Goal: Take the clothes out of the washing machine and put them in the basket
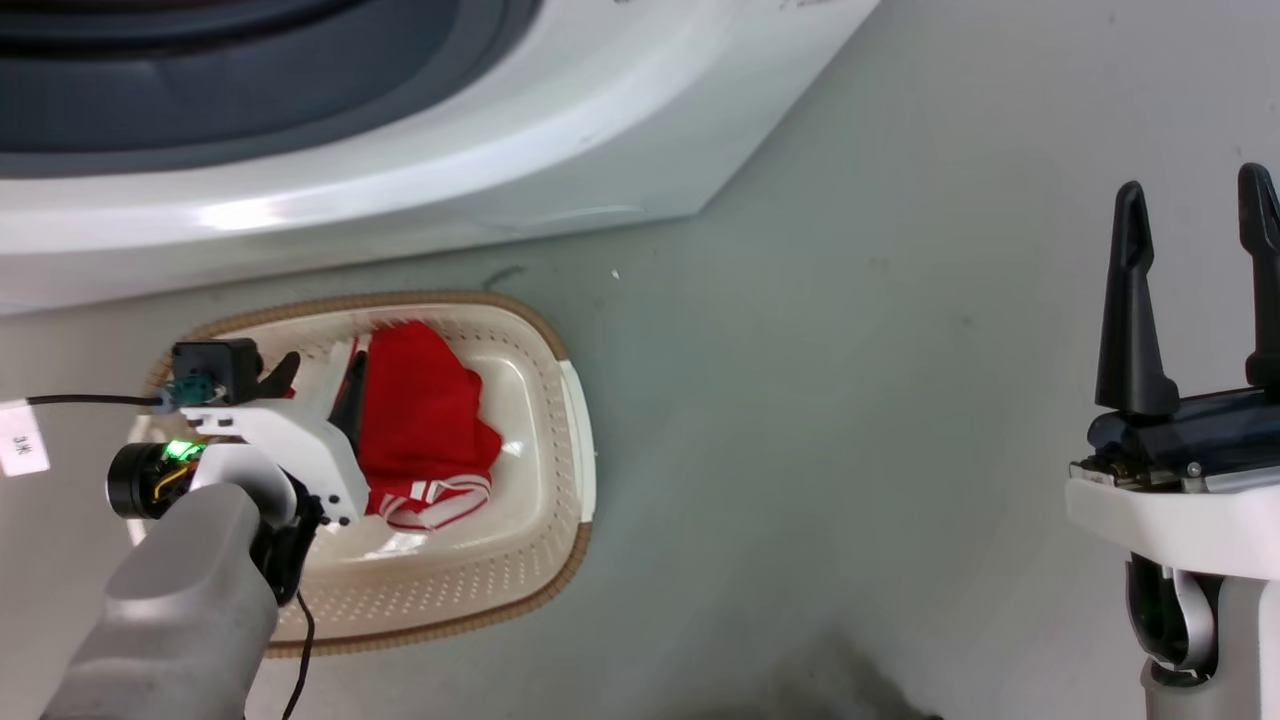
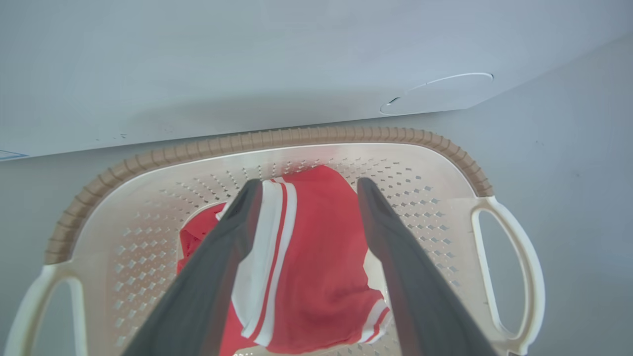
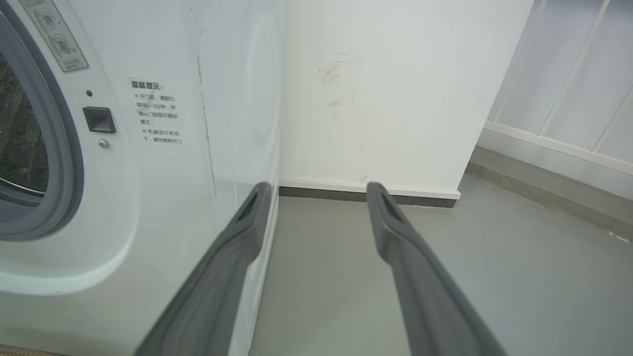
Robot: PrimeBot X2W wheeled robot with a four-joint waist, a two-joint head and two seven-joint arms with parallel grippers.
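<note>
The cream basket (image 1: 530, 320) with its brown rim stands on the grey floor just in front of the white washing machine (image 1: 420, 150). Red clothes (image 1: 425, 420) with white striped trim lie bunched inside it. My left gripper (image 1: 318, 390) hangs over the basket's left half, pointing down. In the left wrist view that gripper (image 2: 309, 184) is open, and the red clothes (image 2: 321, 257) lie beneath and between its fingers in the basket (image 2: 296, 136). My right gripper (image 1: 1192, 185) is open and holds nothing, far right over bare floor. The drum's contents are hidden.
In the right wrist view the right gripper (image 3: 319, 187) faces the machine's front corner (image 3: 163, 198), a white wall (image 3: 376, 99) with a dark baseboard, and a white railing (image 3: 568, 99) at right. Open grey floor (image 1: 850, 400) lies between basket and right arm.
</note>
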